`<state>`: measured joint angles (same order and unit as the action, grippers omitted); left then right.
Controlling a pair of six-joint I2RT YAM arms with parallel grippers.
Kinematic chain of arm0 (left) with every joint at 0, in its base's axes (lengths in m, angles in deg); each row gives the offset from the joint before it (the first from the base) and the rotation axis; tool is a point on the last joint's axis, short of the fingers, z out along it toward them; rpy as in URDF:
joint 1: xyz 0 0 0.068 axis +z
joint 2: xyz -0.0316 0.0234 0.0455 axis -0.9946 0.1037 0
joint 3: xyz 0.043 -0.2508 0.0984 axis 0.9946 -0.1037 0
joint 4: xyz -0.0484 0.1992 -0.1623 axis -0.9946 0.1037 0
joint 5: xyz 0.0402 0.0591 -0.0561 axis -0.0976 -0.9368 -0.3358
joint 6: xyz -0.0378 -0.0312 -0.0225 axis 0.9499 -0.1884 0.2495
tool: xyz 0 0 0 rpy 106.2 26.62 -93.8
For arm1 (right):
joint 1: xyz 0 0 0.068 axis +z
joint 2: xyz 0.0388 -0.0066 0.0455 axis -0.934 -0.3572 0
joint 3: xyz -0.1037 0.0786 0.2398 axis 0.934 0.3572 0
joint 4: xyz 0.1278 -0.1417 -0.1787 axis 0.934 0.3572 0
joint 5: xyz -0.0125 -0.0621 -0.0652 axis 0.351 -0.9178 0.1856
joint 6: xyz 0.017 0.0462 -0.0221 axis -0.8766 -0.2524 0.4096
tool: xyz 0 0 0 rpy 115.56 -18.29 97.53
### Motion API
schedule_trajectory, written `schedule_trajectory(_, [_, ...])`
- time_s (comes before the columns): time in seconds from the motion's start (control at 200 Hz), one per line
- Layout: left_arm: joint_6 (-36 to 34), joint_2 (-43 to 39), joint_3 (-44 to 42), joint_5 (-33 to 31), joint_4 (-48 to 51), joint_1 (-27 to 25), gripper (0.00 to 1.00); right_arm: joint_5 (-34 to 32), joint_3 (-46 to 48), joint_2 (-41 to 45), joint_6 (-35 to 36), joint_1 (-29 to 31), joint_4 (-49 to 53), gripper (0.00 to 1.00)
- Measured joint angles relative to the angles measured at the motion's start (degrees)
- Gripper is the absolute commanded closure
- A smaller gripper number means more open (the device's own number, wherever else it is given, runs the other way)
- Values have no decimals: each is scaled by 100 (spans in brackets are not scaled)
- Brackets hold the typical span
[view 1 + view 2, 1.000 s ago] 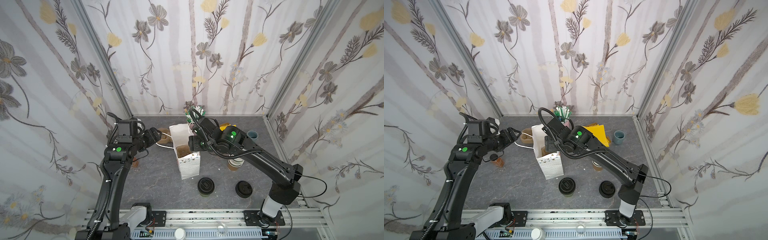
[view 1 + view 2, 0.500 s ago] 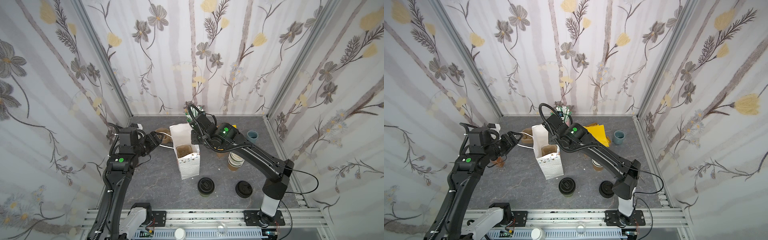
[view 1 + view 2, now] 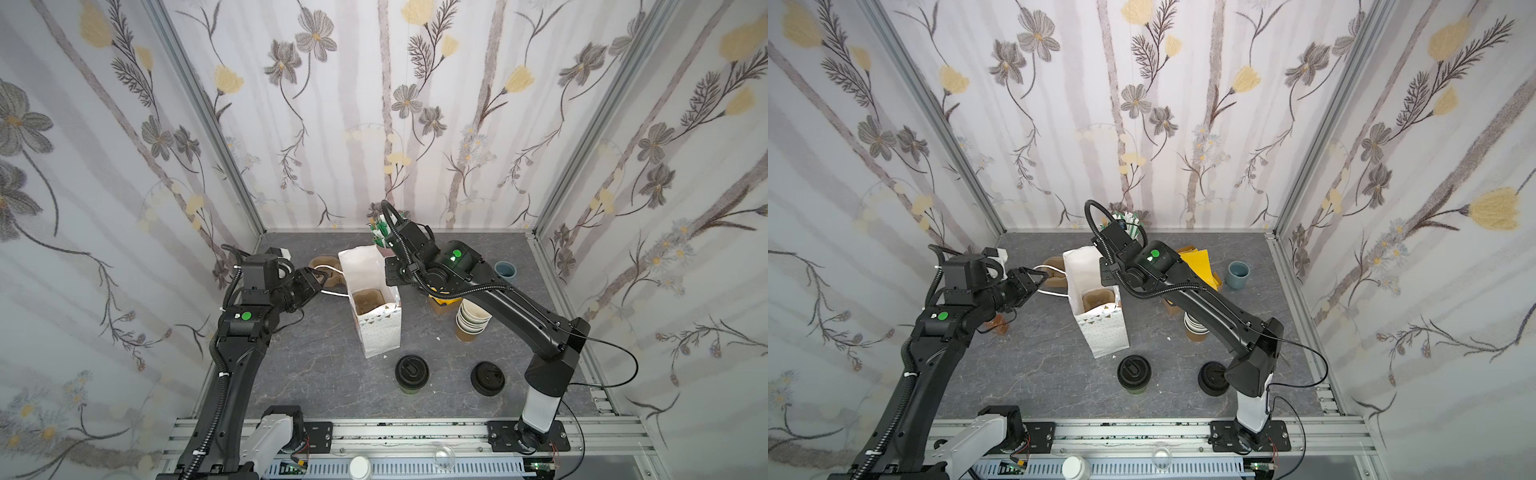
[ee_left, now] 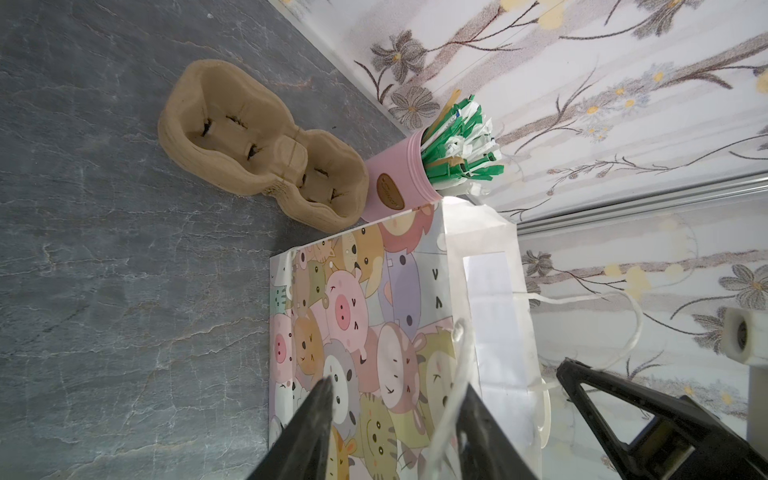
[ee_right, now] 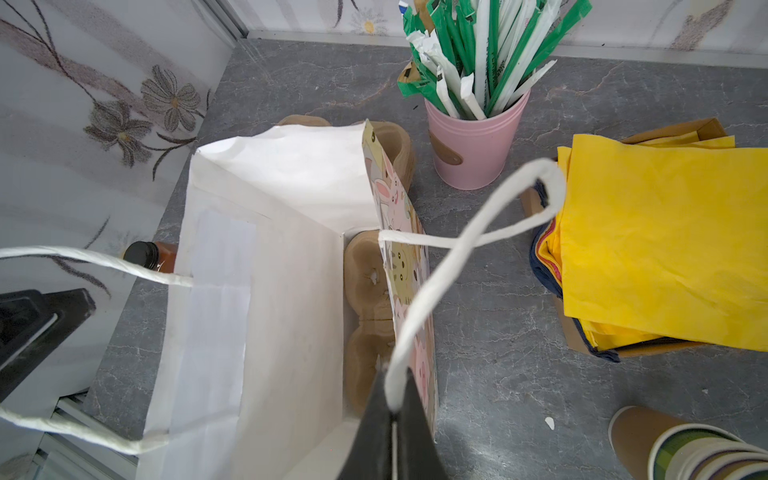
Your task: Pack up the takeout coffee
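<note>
- Right end effector (image 5: 392, 411) is pinching the paper bag's (image 5: 266, 291) handle (image 5: 457, 249).
- Left end effector (image 4: 399, 386), spread, is straddling the other handle (image 4: 454, 374).
- Takeout coffee (image 3: 411, 374) is standing on the worktop (image 3: 324, 374), near bag and lid pile (image 3: 488, 378).

The grey, veined surface (image 3: 316, 374) carries a white paper bag (image 3: 380, 332) standing upright near its middle. Behind the bag sit a pulp cup carrier (image 4: 257, 145) and a pink tin (image 5: 473, 145) of wrapped straws. To the right are yellow napkins (image 5: 665, 249) in a box, a blue-grey cup (image 3: 505, 271) and a stack of lidless cups (image 3: 471, 320). In front stand the takeout coffee (image 3: 411, 372) and a pile of black lids (image 3: 488, 377). A black-capped bottle (image 5: 143, 255) stands left of the bag.
</note>
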<state>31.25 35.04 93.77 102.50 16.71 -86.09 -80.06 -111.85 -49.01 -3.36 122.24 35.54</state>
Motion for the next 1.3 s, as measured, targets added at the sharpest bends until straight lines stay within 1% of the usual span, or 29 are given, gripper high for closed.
schedule_trajectory(0.15, [0,-63,-35,184,-39,0,85,70,-13,-2,109,-101,0,100])
schedule_trajectory(0.275, [11,-212,-157,378,-59,-11,96,90,-22,-42,188,-208,-4,100])
schedule_trajectory(0.37, [92,-343,-269,483,-74,-57,96,136,-52,-103,256,-275,-28,100])
schedule_trajectory(0.485, [245,-542,-420,584,-127,-127,92,136,-105,-151,299,-334,-42,99])
schedule_trajectory(0.57, [365,-645,-555,638,-186,-138,86,155,-125,-166,332,-378,-33,95])
schedule_trajectory(0.644, [442,-710,-656,671,-210,-144,74,151,-164,-186,332,-422,-33,86])
schedule_trajectory(0.684, [511,-739,-680,671,-216,-151,68,151,-190,-190,328,-444,-13,80])
schedule_trajectory(0.749, [542,-780,-684,667,-269,-151,59,131,-258,-190,319,-452,24,66])
schedule_trajectory(0.764, [542,-785,-684,664,-295,-151,56,129,-284,-190,308,-452,31,63])
schedule_trajectory(0.819, [540,-802,-675,658,-363,-155,41,136,-363,-184,278,-437,52,44])
schedule_trajectory(0.869, [544,-802,-643,632,-387,-155,29,138,-413,-136,262,-402,85,29])
schedule_trajectory(0.919, [544,-817,-605,619,-433,-155,21,101,-424,-7,214,-334,146,20])
schedule_trajectory(0.999, [544,-879,-570,533,-501,-155,16,-22,-452,297,94,-136,323,14])
schedule_trajectory(1.139, [557,-1023,-570,328,-608,-153,15,-345,-439,758,-234,341,706,14])
schedule_trajectory(1.299, [680,-1377,-643,-164,-660,-153,14,-697,61,1038,-866,1176,1370,11])
